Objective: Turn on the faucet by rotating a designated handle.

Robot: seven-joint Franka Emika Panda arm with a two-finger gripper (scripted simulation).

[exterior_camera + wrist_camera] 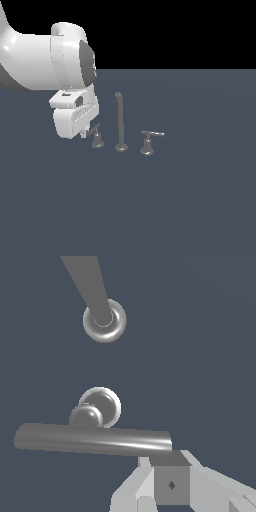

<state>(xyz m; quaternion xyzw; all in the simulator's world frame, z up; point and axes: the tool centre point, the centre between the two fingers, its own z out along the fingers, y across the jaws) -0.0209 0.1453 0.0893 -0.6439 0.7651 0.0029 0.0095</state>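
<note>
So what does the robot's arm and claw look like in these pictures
The arm is glossy white with rounded, bulky shells, a dark grey panel on one side and a dark band at a joint. The claw is a blocky white housing with a small dark mark. In the wrist view, a finger is pale grey with a darker square pad bearing a small diamond mark. No cables show.

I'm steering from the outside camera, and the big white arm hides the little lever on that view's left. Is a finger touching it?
Observer: The wrist view shows a fingertip right at one end of the handle bar; it looks like contact, but I can't be sure.
Operator: Is it squeezing the bar?
Observer: No. The bar lies across in front of that finger, not between two.
Operator: Is the spout in the way?
Observer: No. The spout base stands beyond the handle, apart from it.
</note>
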